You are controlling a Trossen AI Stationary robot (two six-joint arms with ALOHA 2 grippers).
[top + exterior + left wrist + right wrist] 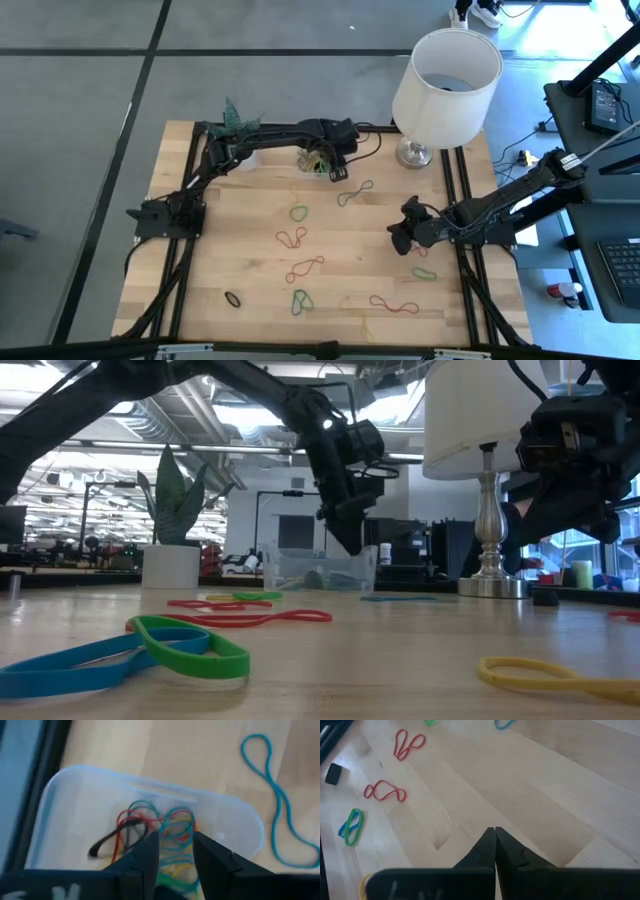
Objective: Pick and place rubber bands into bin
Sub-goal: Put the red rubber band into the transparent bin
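A wooden tabletop (250, 270) is seen from above, with two dark robot arms reaching in from its sides. Nearest the front edge lie scattered rubber bands (302, 300): a green and blue one, a small black loop (233, 299), a long red one (394, 305) and a faint yellow one. A little farther in are a red figure-eight (305, 268), a second red band (292, 238) and a green loop (299, 212). Another green band (424, 272) lies near the right arm.

The right tool (398, 238) waits over the right side of the tabletop, its two fingers pressed together and holding nothing.

Farther back, the left tool (176, 854) hangs over the bin (75, 805), a shallow clear plastic tray near the far edge. Its fingers are parted with nothing between them. Below them, inside the bin, sits a tangle of red, blue, black, yellow and green bands (155, 832). A long teal band (275, 805) lies on the wood just beside the bin.

At the far edge stand a white lamp (446, 75) on a metal base and a small potted plant (238, 125).

The bands look very light, thin and floppy. They would likely stretch, snag or cling to a finger instead of dropping cleanly. Because they lie flat on the wood, the best hold is probably a pinch across one strand, or where a figure-eight crosses and the rubber sits doubled.
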